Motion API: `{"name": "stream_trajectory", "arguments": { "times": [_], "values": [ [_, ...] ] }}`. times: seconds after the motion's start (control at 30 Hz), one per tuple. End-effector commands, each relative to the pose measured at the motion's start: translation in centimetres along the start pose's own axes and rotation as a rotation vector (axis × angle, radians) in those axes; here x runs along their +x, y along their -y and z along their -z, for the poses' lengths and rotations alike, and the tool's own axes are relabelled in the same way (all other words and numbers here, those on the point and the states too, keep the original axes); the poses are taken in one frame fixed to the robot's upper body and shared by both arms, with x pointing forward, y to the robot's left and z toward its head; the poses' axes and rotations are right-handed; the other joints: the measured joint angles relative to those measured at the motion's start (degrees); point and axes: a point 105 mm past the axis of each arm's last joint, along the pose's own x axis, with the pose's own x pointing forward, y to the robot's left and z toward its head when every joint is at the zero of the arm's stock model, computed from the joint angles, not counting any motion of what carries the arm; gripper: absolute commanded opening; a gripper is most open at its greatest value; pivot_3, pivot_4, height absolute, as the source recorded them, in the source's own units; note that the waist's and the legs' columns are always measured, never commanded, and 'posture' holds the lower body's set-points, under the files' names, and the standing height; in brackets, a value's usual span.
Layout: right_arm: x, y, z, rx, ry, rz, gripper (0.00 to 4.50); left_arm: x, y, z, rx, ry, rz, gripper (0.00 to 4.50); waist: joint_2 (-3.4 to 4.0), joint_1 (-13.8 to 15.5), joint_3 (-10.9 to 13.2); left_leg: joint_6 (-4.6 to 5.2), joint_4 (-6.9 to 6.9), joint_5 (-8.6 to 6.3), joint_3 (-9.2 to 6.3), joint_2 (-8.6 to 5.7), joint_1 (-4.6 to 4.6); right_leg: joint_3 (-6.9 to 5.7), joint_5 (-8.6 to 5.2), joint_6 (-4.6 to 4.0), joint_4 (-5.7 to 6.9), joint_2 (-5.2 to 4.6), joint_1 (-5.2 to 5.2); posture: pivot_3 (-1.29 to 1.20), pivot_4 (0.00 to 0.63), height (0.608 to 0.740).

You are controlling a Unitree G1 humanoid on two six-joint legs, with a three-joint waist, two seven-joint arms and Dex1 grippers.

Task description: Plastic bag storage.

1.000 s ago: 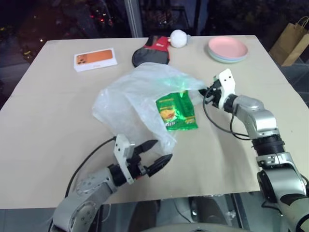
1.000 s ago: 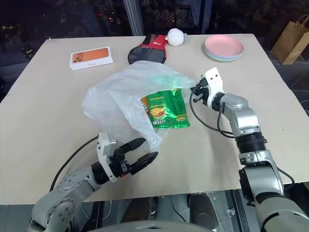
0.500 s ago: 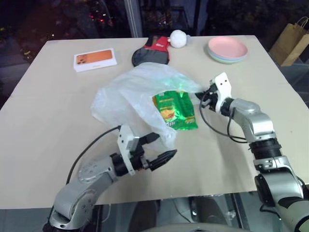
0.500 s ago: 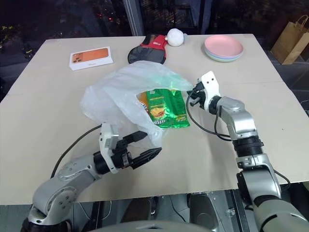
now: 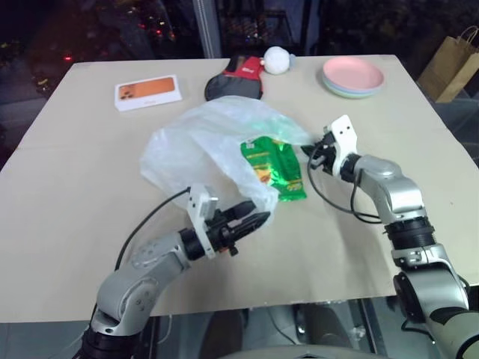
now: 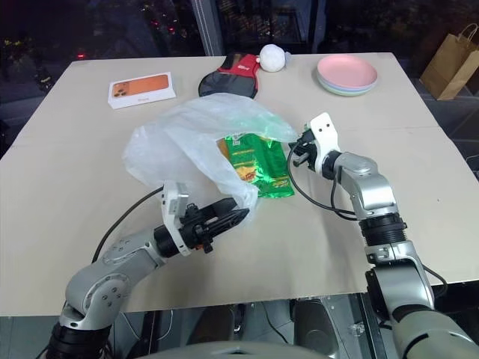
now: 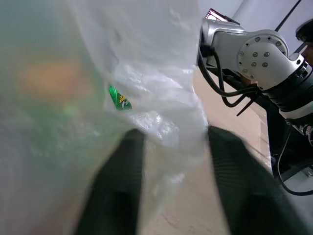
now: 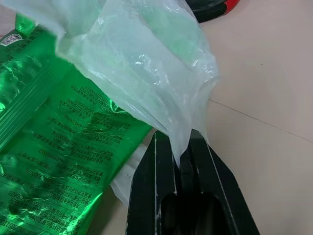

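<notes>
Head views: the plastic bag (image 5: 206, 146) is seen billowed at the centre of the table (image 5: 67, 224), draped over a green snack packet (image 5: 273, 168). Its 3 o'clock edge is pinched by the right gripper (image 5: 313, 146), whose fingers are pressed together. The left gripper (image 5: 251, 218) is seen at the bag's 6 o'clock hem.

Left wrist view: the fingers (image 7: 122, 186) are partly spread with bag film between them. Full closure should be confirmed before lifting.

Right wrist view: a fold of film is clamped. Tension should be kept even, so the thin film is not torn.
</notes>
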Motion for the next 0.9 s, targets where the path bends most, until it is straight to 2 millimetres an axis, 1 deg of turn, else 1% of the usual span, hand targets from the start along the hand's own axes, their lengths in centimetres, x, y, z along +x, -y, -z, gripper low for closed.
{"name": "stream_trajectory", "arguments": {
  "times": [0.03, 0.07, 0.23, 0.3, 0.4, 0.47, 0.57, 0.63, 0.7, 0.77, 0.83, 0.9],
  "values": [
    [-0.2, -0.3, -1.5, -0.03, 0.052, -0.003, 0.0, -0.4, 0.1, -0.1, 0.014, 0.009, 0.006, 0.09, 0.0, -0.01, 0.0, 0.0, 0.0, 0.0, 0.0, 0.0, 0.0, 0.0, 0.0, 0.0, 0.0, 0.0, 0.0, 0.0, 0.15, 0.74],
    [-0.1, -0.4, -1.5, -0.03, 0.052, -0.004, 0.0, -0.5, 0.1, -0.1, 0.012, 0.009, 0.004, 0.03, 0.0, -0.01, 0.0, 0.0, 0.0, 0.0, 0.0, 0.0, 0.0, 0.0, 0.0, 0.0, 0.0, 0.0, 0.0, 0.0, 0.15, 0.74],
    [0.0, -0.5, -1.5, -0.029, 0.057, -0.006, 0.0, -0.7, -0.2, -0.1, 0.005, 0.019, -0.007, 0.03, 0.0, 0.0, 0.0, 0.0, 0.0, 0.0, 0.0, 0.0, 0.0, 0.0, 0.0, 0.0, 0.0, 0.0, 0.0, 0.0, 0.15, 0.74],
    [0.0, -0.6, -1.7, -0.027, 0.063, -0.009, 0.0, -1.1, -0.7, -0.7, -0.005, 0.048, -0.026, 0.03, 0.0, 0.01, 0.0, 0.0, 0.0, 0.0, 0.0, 0.0, 0.0, 0.0, 0.0, 0.0, 0.01, 0.0, 0.0, 0.0, 0.15, 0.74],
    [-0.1, -0.4, -2.1, -0.006, 0.081, -0.004, 0.0, -1.8, -1.5, -2.4, -0.036, 0.125, -0.055, 0.03, 0.0, 0.0, 0.0, 0.0, 0.0, 0.0, -0.01, 0.01, 0.0, -0.01, 0.0, 0.0, 0.01, 0.0, 0.0, 0.0, 0.15, 0.74],
    [-0.4, 0.0, -2.4, 0.002, 0.089, 0.001, 0.0, -2.6, -2.4, -3.8, -0.056, 0.182, -0.096, 0.03, 0.0, 0.01, 0.0, 0.0, 0.0, 0.0, -0.02, 0.01, 0.0, -0.01, 0.0, 0.0, 0.01, 0.0, 0.0, 0.0, 0.15, 0.74],
    [-0.9, 0.7, -3.2, 0.048, 0.118, 0.007, 0.0, -4.5, -4.5, -6.8, -0.117, 0.326, -0.183, 0.03, 0.0, 0.04, 0.0, 0.0, 0.02, 0.0, -0.03, 0.01, 0.0, -0.03, 0.0, 0.0, 0.02, -0.01, 0.01, 0.0, 0.15, 0.74],
    [-1.5, 1.0, -4.0, 0.1, 0.149, -0.004, 0.0, -5.8, -5.5, -8.4, -0.155, 0.408, -0.222, 0.03, 0.0, 0.06, 0.0, 0.0, 0.03, 0.0, -0.03, 0.01, -0.01, -0.03, 0.0, 0.0, 0.02, -0.01, 0.01, 0.0, 0.15, 0.74],
    [-2.4, 1.7, -5.1, 0.159, 0.183, -0.012, 0.0, -6.6, -5.9, -9.3, -0.177, 0.435, -0.234, 0.03, 0.0, 0.07, 0.0, 0.0, 0.05, 0.0, -0.07, 0.0, -0.04, -0.07, 0.0, 0.0, 0.02, -0.03, 0.0, 0.0, 0.15, 0.74],
    [-2.9, 2.1, -5.5, 0.188, 0.193, -0.009, 0.0, -6.4, -5.3, -8.8, -0.181, 0.382, -0.206, 0.03, 0.0, 0.05, 0.0, 0.0, 0.06, 0.0, -0.05, -0.01, -0.05, -0.06, 0.0, 0.0, 0.0, -0.04, 0.01, 0.0, 0.15, 0.74],
    [-3.0, 2.2, -5.4, 0.194, 0.187, -0.006, 0.0, -5.8, -4.0, -8.0, -0.217, 0.335, -0.139, 0.03, -0.02, -0.01, -0.01, 0.0, 0.05, 0.0, -0.04, -0.03, -0.05, -0.05, 0.0, 0.0, -0.01, -0.04, 0.02, 0.0, 0.15, 0.74],
    [-2.9, 1.8, -4.9, 0.189, 0.169, -0.007, 0.0, -5.3, -1.3, -6.4, -0.242, 0.227, -0.012, 0.03, -0.03, -0.1, -0.01, 0.0, 0.05, 0.0, -0.03, -0.02, -0.04, -0.03, 0.0, 0.0, -0.01, -0.04, 0.01, 0.0, 0.15, 0.74]
  ]
}}
